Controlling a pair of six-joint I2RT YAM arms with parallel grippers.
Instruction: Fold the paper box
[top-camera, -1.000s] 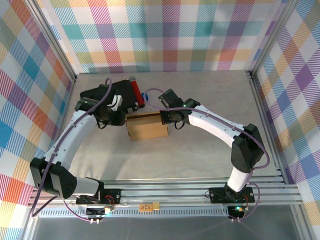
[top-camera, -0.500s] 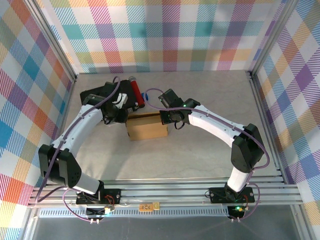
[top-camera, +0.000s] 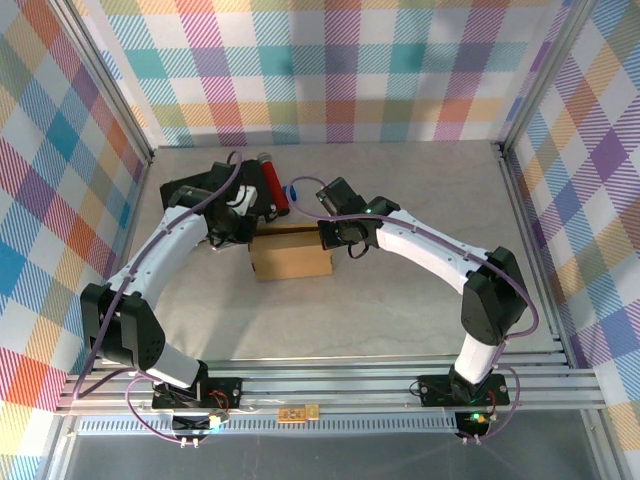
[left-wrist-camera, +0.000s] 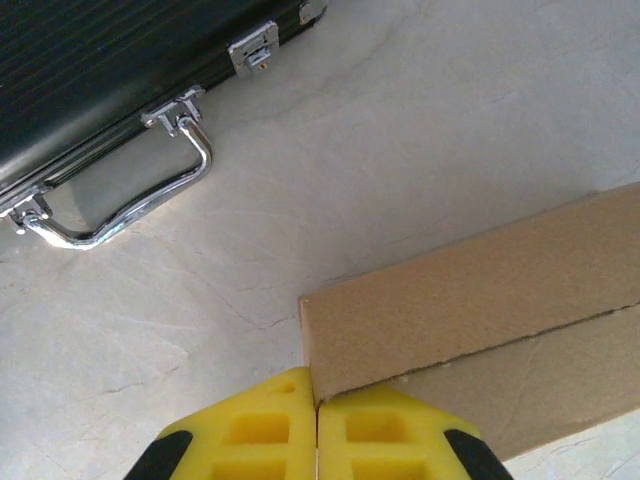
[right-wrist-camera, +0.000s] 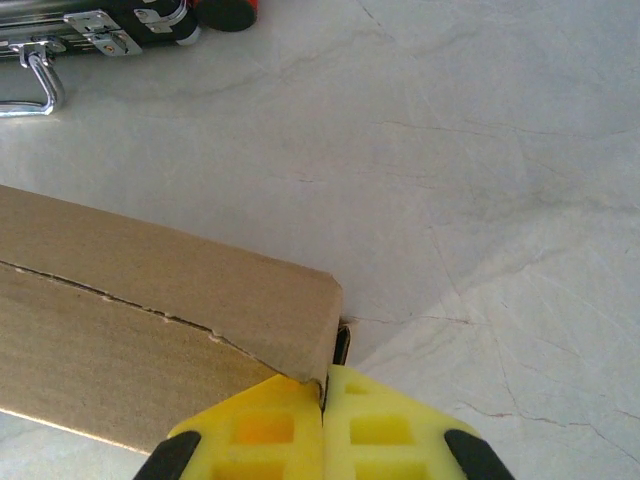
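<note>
From above, you see the box (top-camera: 292, 258) sitting on the desk (top-camera: 420, 190), left of centre. It lies just in front of the black case (top-camera: 185, 186), with the red roll (top-camera: 273, 182) lying at the case's right side. The left arm (top-camera: 150, 260) reaches the box's far left corner and the right arm (top-camera: 430, 245) its far right corner, so the box lies between them. At that height the wrists cover the jaws and you cannot read the grip.

The wrist views give you that detail. On the left wrist camera, the yellow fingers (left-wrist-camera: 255, 435) are pressed together. The box's upright corner edge runs straight down into the seam between them, so the left jaws are clenched on the cardboard there. You also get the case's chrome handle (left-wrist-camera: 130, 205) and a latch (left-wrist-camera: 255, 48), well apart from the box across bare desk.

On the right wrist camera, the fingers (right-wrist-camera: 390, 430) are likewise squeezed together, with the box's other corner caught at their seam. The right jaws are clenched on that edge. A ragged line where two panels meet runs along the side of the box, and it shows close up on both wrist cameras. The handle lies at the top left, far from the box.
</note>
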